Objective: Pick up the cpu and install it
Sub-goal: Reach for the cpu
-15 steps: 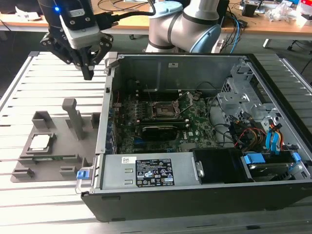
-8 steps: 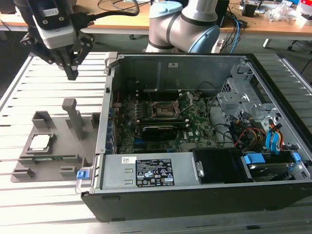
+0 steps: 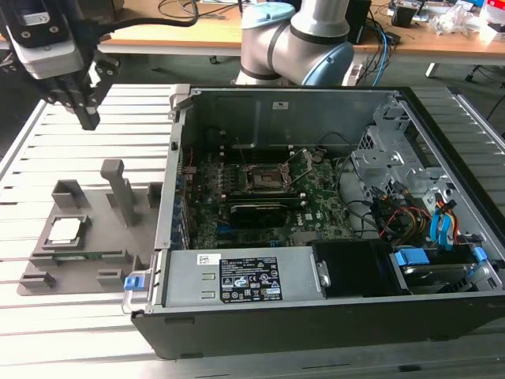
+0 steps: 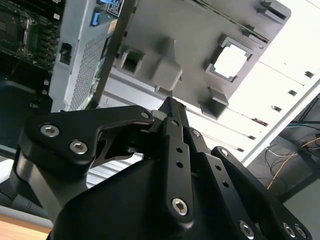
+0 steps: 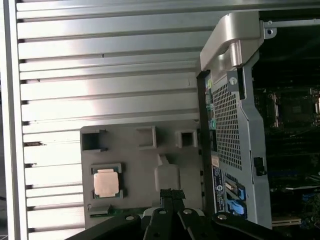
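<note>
Silvery cpu (image 3: 65, 230) sat untouched in the grey tray (image 3: 99, 237) on the bench (image 3: 47, 146), beside the computer case (image 3: 300, 328). End effector (image 3: 88, 120) hovered above the tray, fingers together, empty. Socket (image 3: 264, 178) looked unfilled, so pick and install were both left.

The arm (image 3: 319, 16) was made of silvery metal tubes, and its thick rounded joints were closed by pale blue caps (image 3: 327, 67). At the wrist sat a pale grey, box-shaped housing (image 3: 39, 35) with a dark face. The gripper (image 3: 89, 118) below it was matte black and tapered toward its tips. In the second wrist view its flat linkage bars (image 4: 95, 125) were pinned with silver hex-socket screws (image 4: 50, 131). A narrow finger bar (image 4: 175, 155) carried a row of small round holes.
</note>
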You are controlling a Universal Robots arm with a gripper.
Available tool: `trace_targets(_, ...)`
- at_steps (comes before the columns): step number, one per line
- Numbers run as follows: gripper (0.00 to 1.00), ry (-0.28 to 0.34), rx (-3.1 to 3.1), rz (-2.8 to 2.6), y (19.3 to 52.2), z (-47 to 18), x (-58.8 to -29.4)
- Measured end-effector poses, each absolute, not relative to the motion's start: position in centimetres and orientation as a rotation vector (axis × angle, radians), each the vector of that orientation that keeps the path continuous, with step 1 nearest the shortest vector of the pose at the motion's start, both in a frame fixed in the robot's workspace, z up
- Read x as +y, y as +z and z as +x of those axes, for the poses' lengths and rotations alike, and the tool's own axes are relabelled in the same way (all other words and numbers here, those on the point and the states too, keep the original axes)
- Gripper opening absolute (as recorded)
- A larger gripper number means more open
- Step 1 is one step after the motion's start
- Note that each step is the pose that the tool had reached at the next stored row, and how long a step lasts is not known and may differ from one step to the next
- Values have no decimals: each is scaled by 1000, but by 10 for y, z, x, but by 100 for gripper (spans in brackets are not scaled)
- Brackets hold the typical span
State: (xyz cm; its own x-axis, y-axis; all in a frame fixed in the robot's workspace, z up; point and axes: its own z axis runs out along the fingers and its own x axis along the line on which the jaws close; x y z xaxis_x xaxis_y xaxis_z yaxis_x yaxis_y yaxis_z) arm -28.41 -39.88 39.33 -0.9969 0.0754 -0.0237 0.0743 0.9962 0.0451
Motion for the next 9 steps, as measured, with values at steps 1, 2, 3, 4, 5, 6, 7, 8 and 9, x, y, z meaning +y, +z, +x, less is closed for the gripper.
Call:
trace_targets(1, 11, 69, 3113, 116, 393, -292, -399)
trace_targets(2, 11, 69, 3113, 117, 393, -298, -399)
trace_targets(3, 11, 69, 3113, 117, 393, -303, -399)
trace_targets(4, 11, 69, 3113, 117, 393, -312, -399)
trace_targets(5, 11, 69, 3113, 116, 393, -318, -399)
trace_targets(6, 11, 69, 3113, 116, 393, -322, -399)
trace_targets(7, 11, 69, 3113, 117, 393, -327, -399)
trace_targets(8, 11, 69, 3113, 117, 393, -331, -399)
trace_targets(9, 11, 69, 3113, 117, 393, -337, -399)
